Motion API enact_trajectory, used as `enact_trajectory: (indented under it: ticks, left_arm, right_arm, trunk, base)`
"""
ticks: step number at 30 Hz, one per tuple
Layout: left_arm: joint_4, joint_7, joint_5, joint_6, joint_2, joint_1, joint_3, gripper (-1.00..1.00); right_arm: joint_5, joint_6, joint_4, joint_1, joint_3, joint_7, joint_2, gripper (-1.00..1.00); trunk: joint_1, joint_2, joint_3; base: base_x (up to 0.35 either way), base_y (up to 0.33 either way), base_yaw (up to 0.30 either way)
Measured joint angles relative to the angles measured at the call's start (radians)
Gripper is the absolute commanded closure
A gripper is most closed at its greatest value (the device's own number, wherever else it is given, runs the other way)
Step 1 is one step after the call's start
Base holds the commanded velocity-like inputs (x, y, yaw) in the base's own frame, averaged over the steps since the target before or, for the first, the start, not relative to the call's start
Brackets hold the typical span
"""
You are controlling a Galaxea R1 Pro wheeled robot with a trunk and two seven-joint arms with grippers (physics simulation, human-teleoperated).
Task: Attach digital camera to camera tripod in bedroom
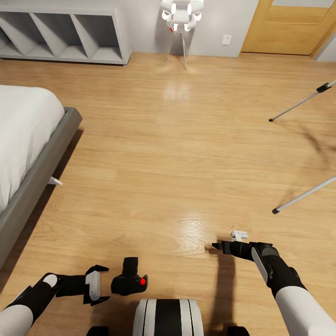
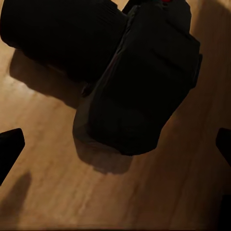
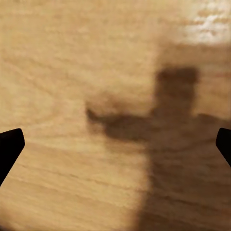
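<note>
The digital camera [image 1: 129,280] is a small black boxy thing with a red button, lying on the wood floor just in front of my base. In the left wrist view the camera [image 2: 139,82] looms large and dark, close ahead. My left gripper [image 1: 103,284] is open, its fingers [image 1: 98,269] spread just left of the camera and apart from it. My right gripper [image 1: 218,246] hovers low over bare floor to the right, and the right wrist view shows its fingertips [image 3: 10,147] far apart, open and empty. Two silver legs of the camera tripod [image 1: 298,105] reach in from the right edge; its head is out of view.
A bed [image 1: 42,158] with a white mattress and grey frame lies along the left. Grey cube shelves [image 1: 60,32], a white-ball floor lamp [image 1: 182,18] and an oak door [image 1: 284,28] line the far wall. The second tripod leg [image 1: 303,193] stretches over the floor at right.
</note>
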Motion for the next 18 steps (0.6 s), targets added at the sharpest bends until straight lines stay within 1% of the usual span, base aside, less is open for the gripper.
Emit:
enact_trajectory:
  ticks: [7, 8, 11, 12, 18]
  left_arm:
    - [0.001, 0.013, -0.001, 0.027, -0.003, 0.000, 0.000, -1.00]
    - [0.001, 0.016, -0.002, 0.049, -0.008, 0.000, 0.000, -1.00]
    - [0.001, 0.018, -0.006, 0.070, -0.018, 0.000, -0.002, -1.00]
    - [0.002, 0.018, -0.007, 0.074, -0.030, 0.000, -0.004, -1.00]
    - [0.002, 0.019, -0.007, 0.076, -0.038, 0.000, -0.006, -1.00]
  right_arm:
    - [0.000, 0.000, 0.000, 0.000, 0.000, 0.000, 0.000, -1.00]
    - [0.000, 0.000, 0.000, 0.000, 0.000, 0.000, 0.000, -1.00]
    - [0.000, 0.000, 0.000, 0.000, 0.000, 0.001, -0.001, -1.00]
    - [0.000, 0.000, 0.000, 0.000, 0.000, 0.001, -0.001, -1.00]
    - [0.000, 0.000, 0.000, 0.000, 0.000, 0.001, -0.001, -1.00]
  trunk:
    - [0.000, 0.000, 0.000]
    - [0.000, 0.000, 0.000]
    - [0.000, 0.000, 0.000]
    - [0.000, 0.000, 0.000]
    - [0.000, 0.000, 0.000]
  base:
    - [0.000, 0.000, 0.000]
    - [0.000, 0.000, 0.000]
    - [0.000, 0.000, 0.000]
    - [0.000, 0.000, 0.000]
    - [0.000, 0.000, 0.000]
